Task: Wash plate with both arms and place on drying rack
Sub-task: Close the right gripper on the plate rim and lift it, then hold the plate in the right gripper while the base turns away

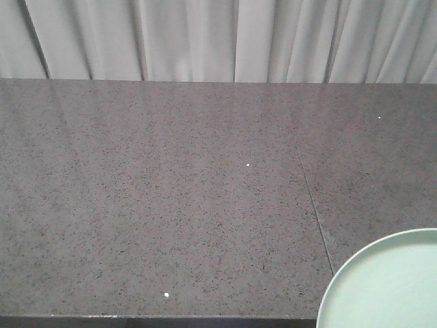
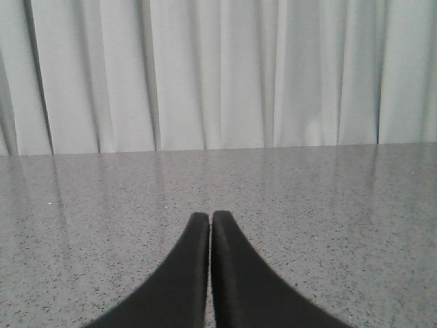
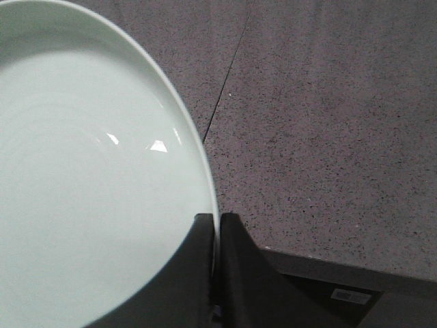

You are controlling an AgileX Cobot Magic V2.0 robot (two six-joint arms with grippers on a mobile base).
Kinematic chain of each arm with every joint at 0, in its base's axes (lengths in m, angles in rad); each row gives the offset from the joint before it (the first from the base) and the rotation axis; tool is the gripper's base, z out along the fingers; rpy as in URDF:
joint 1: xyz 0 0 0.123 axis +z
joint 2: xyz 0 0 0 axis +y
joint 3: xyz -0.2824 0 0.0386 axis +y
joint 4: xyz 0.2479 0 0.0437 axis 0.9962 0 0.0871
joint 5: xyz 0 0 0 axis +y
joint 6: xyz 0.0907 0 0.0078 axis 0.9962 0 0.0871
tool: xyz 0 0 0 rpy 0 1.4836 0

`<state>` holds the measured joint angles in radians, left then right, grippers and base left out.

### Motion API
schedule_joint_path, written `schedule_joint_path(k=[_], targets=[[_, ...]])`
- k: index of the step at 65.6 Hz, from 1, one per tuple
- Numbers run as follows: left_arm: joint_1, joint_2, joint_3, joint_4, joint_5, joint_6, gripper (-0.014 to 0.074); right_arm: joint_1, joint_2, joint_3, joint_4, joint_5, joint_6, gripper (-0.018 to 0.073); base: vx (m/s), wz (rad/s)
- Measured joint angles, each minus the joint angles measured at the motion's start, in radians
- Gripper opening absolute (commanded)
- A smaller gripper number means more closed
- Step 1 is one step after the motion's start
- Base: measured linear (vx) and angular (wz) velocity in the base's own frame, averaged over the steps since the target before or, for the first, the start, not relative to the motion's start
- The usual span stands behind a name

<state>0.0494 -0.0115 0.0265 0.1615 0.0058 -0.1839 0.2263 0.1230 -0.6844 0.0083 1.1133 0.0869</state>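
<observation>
Black right gripper (image 3: 215, 222): you see its two fingers clamped on the rim of the round pale mint-green plate (image 3: 89, 171), one on either side. Plate: at the front right corner of the speckled grey stone countertop (image 1: 171, 191), overlapping its front edge; lifted. Black left gripper (image 2: 209, 217): fingers pressed together, over the counter. Thin seam (image 1: 314, 205): crosses the counter just left of the plate. Pleated white curtain (image 1: 205, 41): behind the counter.
</observation>
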Motion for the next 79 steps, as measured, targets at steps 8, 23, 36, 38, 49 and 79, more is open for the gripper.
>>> schedule_joint_path(k=[8,23,36,38,49,79], targets=[[0.0,0.0,0.0,0.0,0.0,0.0,-0.0005,0.0,0.0,0.0,0.0,0.0,0.0,-0.0005,0.0,0.0],[0.0,0.0,0.0,0.0,0.0,0.0,-0.0005,0.0,0.0,0.0,0.0,0.001,0.0,-0.0005,0.0,0.0],[0.0,0.0,0.0,0.0,0.0,0.0,-0.0005,0.0,0.0,0.0,0.0,0.001,0.0,-0.0005,0.0,0.0],[0.0,0.0,0.0,0.0,0.0,0.0,-0.0005,0.0,0.0,0.0,0.0,0.001,0.0,-0.0005,0.0,0.0],[0.0,0.0,0.0,0.0,0.0,0.0,-0.0005,0.0,0.0,0.0,0.0,0.001,0.0,-0.0005,0.0,0.02],[0.0,0.0,0.0,0.0,0.0,0.0,-0.0005,0.0,0.0,0.0,0.0,0.001,0.0,-0.0005,-0.04,0.15]])
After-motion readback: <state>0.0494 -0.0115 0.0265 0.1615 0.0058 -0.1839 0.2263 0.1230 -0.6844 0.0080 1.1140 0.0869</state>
